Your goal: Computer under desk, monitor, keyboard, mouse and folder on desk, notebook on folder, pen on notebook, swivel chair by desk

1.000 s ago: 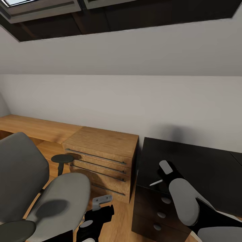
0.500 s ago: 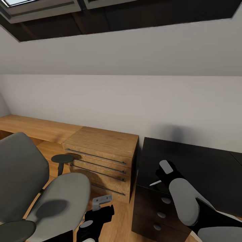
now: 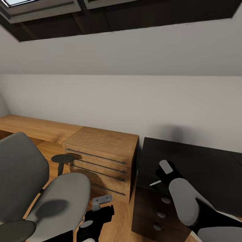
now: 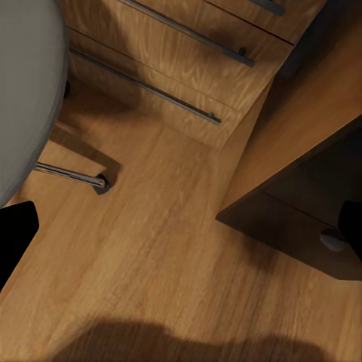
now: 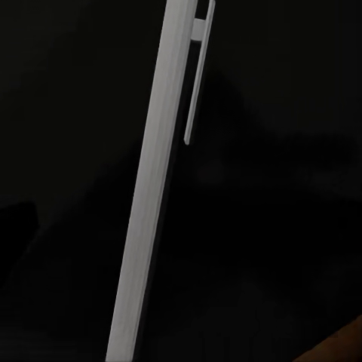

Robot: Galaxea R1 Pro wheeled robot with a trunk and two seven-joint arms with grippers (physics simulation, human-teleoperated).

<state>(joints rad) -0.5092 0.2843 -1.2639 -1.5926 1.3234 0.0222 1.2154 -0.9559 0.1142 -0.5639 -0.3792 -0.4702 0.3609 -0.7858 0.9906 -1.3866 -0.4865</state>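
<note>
The right hand is over the near left corner of the black bench, open above one white pen that sticks out sideways. The left hand hangs low over the wood floor; I cannot tell how far open it is. The pen may slip or tilt in so thin a grip and roll off the bench edge. Counted: one pen, one grey chair, one wooden drawer chest, one bench.
</note>
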